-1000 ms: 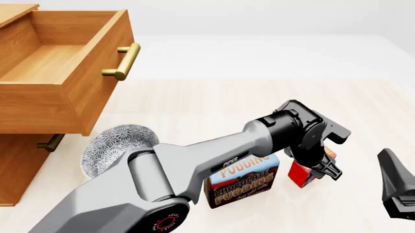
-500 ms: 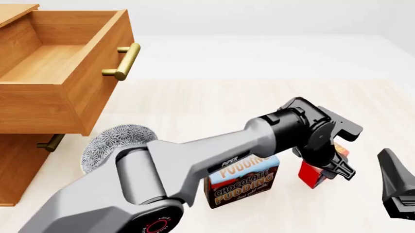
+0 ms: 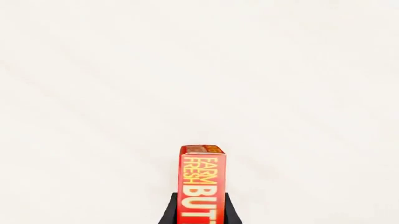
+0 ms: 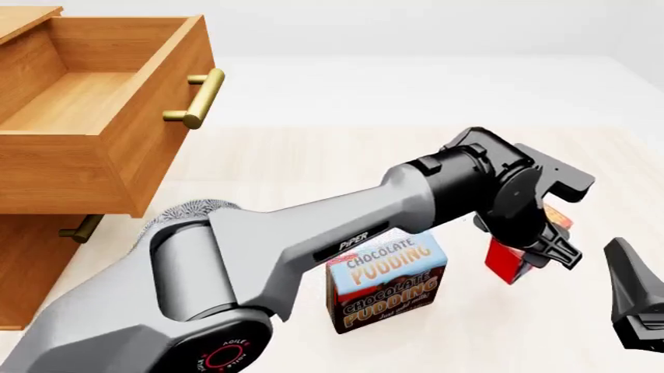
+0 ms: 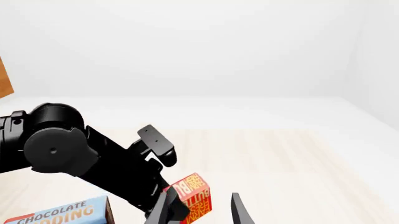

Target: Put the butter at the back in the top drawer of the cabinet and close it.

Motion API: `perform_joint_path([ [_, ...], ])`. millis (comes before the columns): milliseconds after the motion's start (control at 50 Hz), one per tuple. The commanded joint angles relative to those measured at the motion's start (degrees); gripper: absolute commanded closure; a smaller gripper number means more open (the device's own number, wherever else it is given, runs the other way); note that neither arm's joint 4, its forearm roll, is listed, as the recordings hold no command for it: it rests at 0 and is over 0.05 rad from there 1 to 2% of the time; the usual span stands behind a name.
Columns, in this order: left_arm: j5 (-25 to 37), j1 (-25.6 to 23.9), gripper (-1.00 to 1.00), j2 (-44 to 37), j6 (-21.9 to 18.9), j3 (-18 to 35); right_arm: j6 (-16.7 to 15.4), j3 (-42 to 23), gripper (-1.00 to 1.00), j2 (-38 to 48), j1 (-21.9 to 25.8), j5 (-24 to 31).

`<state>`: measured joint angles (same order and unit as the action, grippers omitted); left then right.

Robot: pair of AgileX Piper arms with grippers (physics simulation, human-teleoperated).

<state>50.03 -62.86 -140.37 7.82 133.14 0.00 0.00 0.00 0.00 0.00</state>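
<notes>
The butter (image 4: 506,261), a small red box, is held off the table in my left gripper (image 4: 531,250), which is shut on it to the right of the pudding box. In the left wrist view the butter (image 3: 203,182) stands between the dark fingers (image 3: 169,213). It also shows in the right wrist view (image 5: 193,198). The cabinet (image 4: 26,264) stands at the far left with its top drawer (image 4: 83,101) pulled open and empty. My right gripper (image 4: 635,299) hangs open at the right edge, apart from the butter; it shows open in its own view (image 5: 203,214).
A blue-and-brown chocolate pudding box (image 4: 386,286) stands under the left forearm. A patterned bowl (image 4: 186,214) lies near the cabinet, mostly behind the arm. The brass top handle (image 4: 197,97) sticks out; a lower handle (image 4: 78,228) shows below.
My left gripper has risen and shifted to the right with the butter in it, lifting it off the table. The right gripper and the drawer have not moved.
</notes>
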Motion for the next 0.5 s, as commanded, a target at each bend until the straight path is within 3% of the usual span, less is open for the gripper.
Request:
perform_joint_path([
  [20,0.03,0.39,1.0,3.8,-1.88,-0.21,0.0,0.0,-1.0,0.0,0.0,0.0],
  [500,0.58,1.59,1.0,12.61,-3.88,-4.77,0.0,0.0,-1.0,0.0,0.0,0.0],
])
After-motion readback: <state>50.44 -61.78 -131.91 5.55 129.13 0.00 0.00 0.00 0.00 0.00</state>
